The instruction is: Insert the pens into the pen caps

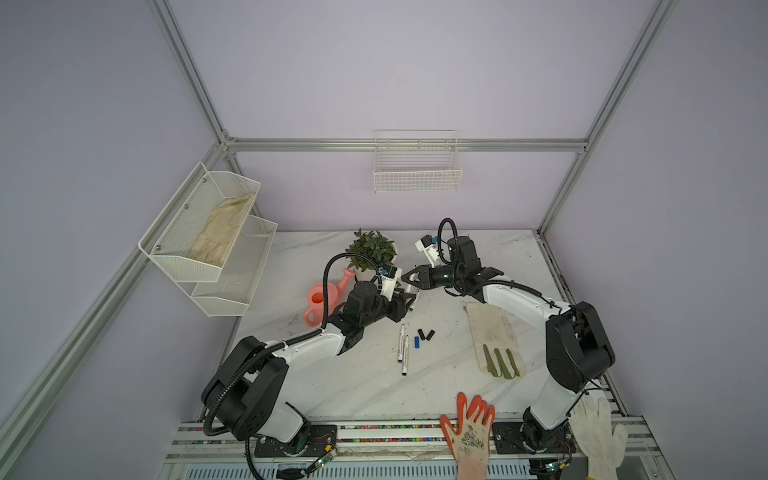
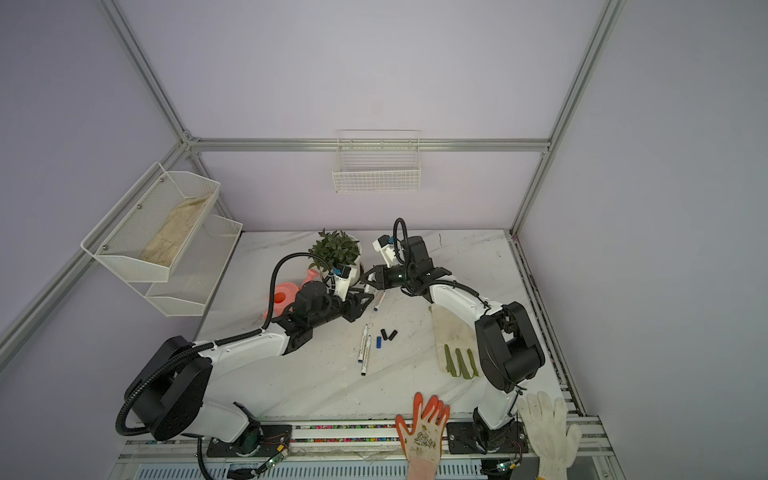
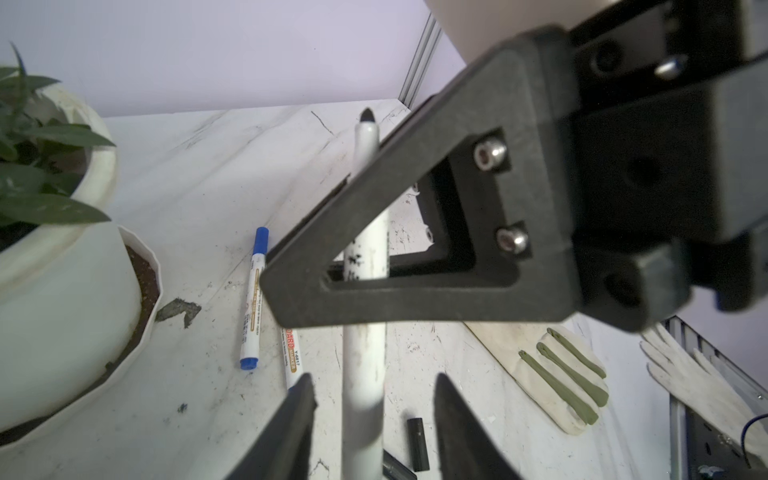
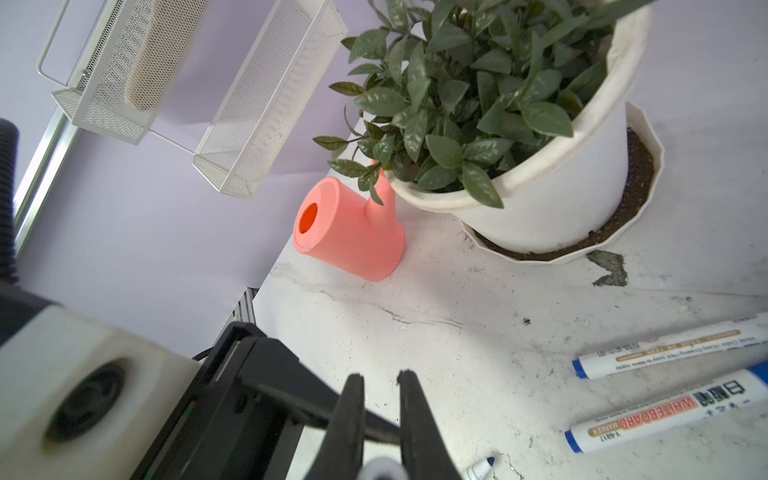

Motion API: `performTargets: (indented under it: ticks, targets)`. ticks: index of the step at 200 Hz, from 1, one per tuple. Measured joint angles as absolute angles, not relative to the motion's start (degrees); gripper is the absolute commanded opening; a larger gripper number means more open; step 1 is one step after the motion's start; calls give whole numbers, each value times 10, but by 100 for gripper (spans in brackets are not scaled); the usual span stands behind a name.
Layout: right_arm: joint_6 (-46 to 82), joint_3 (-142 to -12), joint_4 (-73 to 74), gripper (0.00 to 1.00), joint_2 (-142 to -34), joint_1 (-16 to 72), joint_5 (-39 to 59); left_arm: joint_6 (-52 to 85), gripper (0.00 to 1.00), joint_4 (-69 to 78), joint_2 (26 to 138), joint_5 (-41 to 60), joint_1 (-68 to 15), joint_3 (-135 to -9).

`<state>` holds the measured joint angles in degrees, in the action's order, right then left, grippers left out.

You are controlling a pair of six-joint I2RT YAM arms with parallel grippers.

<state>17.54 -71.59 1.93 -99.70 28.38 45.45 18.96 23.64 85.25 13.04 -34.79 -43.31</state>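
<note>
Handover, it seems: your right claw (image 4: 381, 380) pinches the slim white black-tipped pen (image 3: 363, 353), left claw (image 3: 374, 376) parted around it; fetch a stubby black cap (image 3: 417, 444).

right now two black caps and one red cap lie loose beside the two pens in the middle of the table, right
Not quite: the third cap is blue, not red, as a top view shows. The two black caps do lie loose beside the two pens in the middle of the table.
</note>
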Motion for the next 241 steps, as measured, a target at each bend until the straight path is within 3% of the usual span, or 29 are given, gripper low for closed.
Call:
performTargets:
  ticks: [57,115,153,170,184,197,241]
  targets:
    - [176,-709,24,0,-997,283,459,203,29,249,896,148,-341,-434]
    - [177,-706,23,0,-997,283,459,204,28,274,887,165,-341,-438]
    - [178,-706,21,0,-997,283,461,200,3,276,883,173,-338,-439]
    - [178,-706,19,7,-997,283,461,196,0,275,883,173,-338,-439]
    - [177,-706,15,28,-997,283,457,199,0,273,883,169,-338,-439]
    - [167,-706,2,38,-996,284,443,205,0,271,883,156,-338,-439]
    - [136,-677,-69,44,-958,295,344,245,0,253,882,68,-323,-438]
